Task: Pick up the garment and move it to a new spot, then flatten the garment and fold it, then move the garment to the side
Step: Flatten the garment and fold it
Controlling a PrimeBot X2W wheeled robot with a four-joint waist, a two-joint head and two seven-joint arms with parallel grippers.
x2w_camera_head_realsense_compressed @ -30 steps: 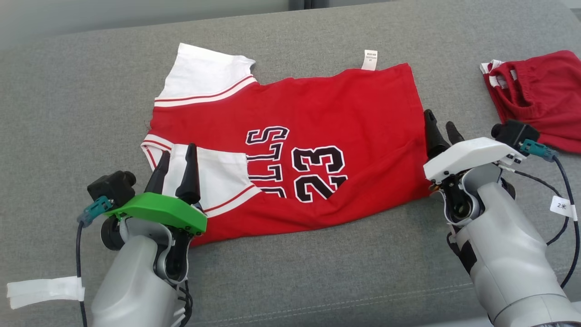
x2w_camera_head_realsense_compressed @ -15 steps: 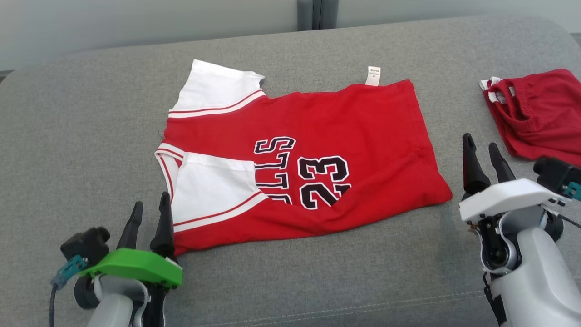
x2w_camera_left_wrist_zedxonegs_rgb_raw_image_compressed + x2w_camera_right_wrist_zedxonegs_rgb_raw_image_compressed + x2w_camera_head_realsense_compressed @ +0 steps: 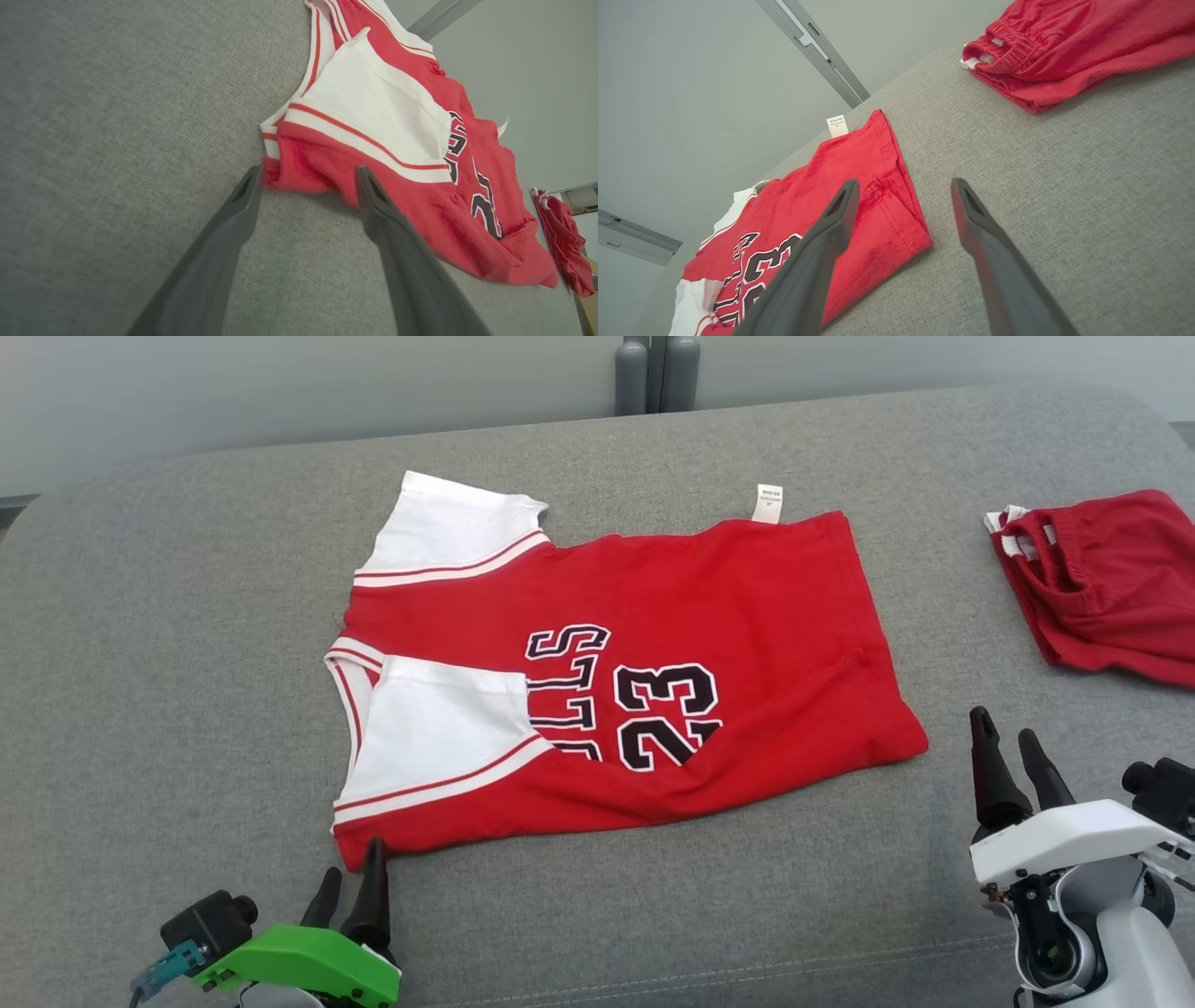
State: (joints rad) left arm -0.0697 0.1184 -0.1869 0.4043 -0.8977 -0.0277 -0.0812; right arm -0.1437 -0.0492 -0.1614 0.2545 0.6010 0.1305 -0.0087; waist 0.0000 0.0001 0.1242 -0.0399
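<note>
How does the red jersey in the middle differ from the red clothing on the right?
The jersey has white sleeves and a printed 23; the red shorts are almost plain red. The jersey lies spread out, one sleeve folded over its front; the red shorts sit in a smaller bundle. Both are red, on the grey cushion.

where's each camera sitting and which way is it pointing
Head view: on the head, facing forward and down at the red jersey on the grey cushion; left tool lower left, right tool lower right.
Left wrist view: on the left wrist, along its fingers at the jersey corner by the white sleeve.
Right wrist view: on the right wrist, along its fingers toward the jersey's hem corner.
Shared: both wrist views catch the red shorts.
</note>
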